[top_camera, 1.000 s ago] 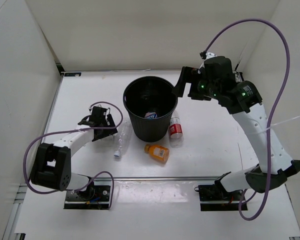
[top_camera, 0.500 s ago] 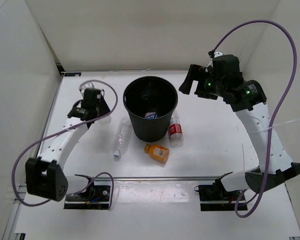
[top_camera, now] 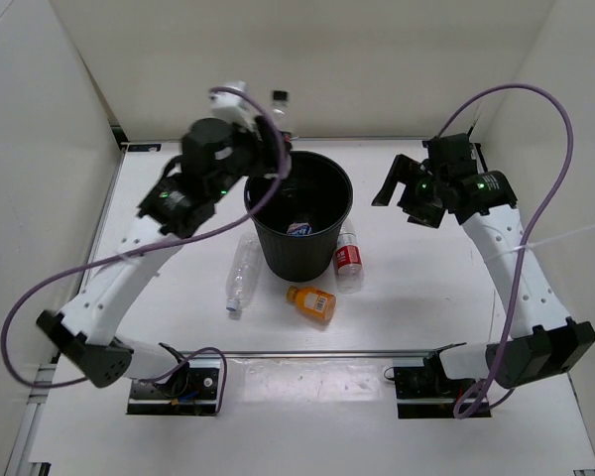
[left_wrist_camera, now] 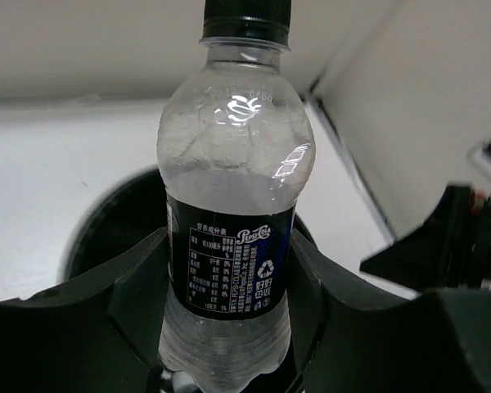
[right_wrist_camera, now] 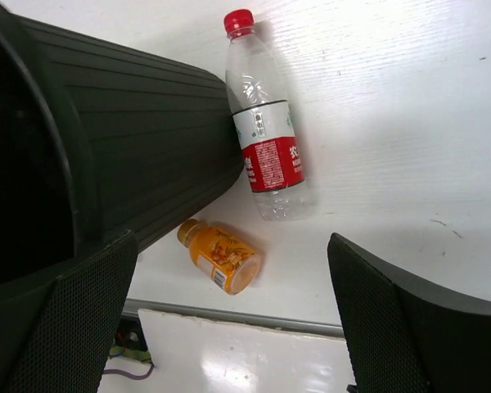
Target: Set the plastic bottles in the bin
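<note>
Both arms (top_camera: 129, 268) are white with black joints (top_camera: 213, 139), looping purple cables (top_camera: 565, 129) and small green lights (top_camera: 481, 180).

The left hand (top_camera: 266, 159) holds a dark-capped bottle (top_camera: 279, 111) above the bin's (top_camera: 349, 203) far-left rim; the right hand (top_camera: 395, 193) hovers right of the bin.

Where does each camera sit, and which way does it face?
Top external: above, behind the arms, facing down at the table; both arms, left claw and right claw show.
Left wrist: faces along its claw at the black-label bottle it grips, the bin behind.
Right wrist: faces down through its open claw at the red-label bottle and orange bottle.
Shared: top and right wrist both show those two bottles and the bin.
</note>
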Motion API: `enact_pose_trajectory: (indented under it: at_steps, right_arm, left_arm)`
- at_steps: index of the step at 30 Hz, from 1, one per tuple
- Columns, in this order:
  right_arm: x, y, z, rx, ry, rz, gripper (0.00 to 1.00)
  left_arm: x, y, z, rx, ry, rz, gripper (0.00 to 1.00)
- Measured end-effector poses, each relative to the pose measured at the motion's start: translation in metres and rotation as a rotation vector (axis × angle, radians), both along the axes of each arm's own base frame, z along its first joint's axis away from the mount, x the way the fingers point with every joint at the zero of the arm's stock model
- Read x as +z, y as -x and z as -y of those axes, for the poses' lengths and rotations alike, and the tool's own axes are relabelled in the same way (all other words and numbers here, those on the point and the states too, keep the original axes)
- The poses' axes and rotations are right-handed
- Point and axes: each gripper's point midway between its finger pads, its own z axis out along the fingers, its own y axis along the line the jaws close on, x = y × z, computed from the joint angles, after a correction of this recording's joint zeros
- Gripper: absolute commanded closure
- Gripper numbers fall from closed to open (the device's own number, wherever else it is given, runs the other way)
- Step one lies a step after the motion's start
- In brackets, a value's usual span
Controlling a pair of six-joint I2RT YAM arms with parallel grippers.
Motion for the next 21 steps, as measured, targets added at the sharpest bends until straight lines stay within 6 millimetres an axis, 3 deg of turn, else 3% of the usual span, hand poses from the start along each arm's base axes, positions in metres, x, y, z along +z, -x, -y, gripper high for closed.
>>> enact_pose_trajectory:
  at_steps: [1, 4, 5, 6, 8, 11, 15, 19, 21]
  right_arm:
    - [-0.005, 0.000, 0.000, -0.003, -0.002, -0.018, 0.00]
    - [-0.021, -0.004, -0.003, 0.001, 0.001, -0.053, 0.00]
    - [-0.029, -0.005, -0.005, 0.005, 0.007, -0.070, 0.00]
    - [-0.038, -0.005, -0.007, 0.011, 0.012, -0.091, 0.00]
    - [-0.057, -0.007, -0.011, 0.023, 0.022, -0.134, 0.00]
    - [-0.092, -0.008, -0.018, 0.044, 0.027, -0.204, 0.00]
    - [-0.137, -0.012, -0.029, 0.076, 0.018, -0.302, 0.00]
    - [-0.176, -0.025, -0.042, 0.111, 0.010, -0.366, 0.00]
    - [-0.198, -0.030, -0.047, 0.131, 0.014, -0.413, 0.00]
  left_arm:
    - [-0.014, 0.000, 0.015, -0.031, -0.026, -0.026, 0.50]
    - [-0.069, 0.001, 0.050, -0.099, -0.118, -0.133, 0.23]
    - [-0.086, 0.004, 0.057, -0.115, -0.150, -0.167, 0.19]
    - [-0.100, 0.007, 0.061, -0.125, -0.176, -0.198, 0.03]
    - [-0.113, 0.012, 0.065, -0.138, -0.208, -0.227, 0.00]
    - [-0.106, 0.014, 0.063, -0.130, -0.208, -0.220, 0.00]
    - [-0.073, 0.014, 0.049, -0.070, -0.174, -0.157, 0.00]
    - [-0.047, 0.023, 0.012, 0.056, -0.122, -0.116, 0.00]
    - [-0.047, 0.031, -0.012, 0.128, -0.098, -0.133, 0.00]
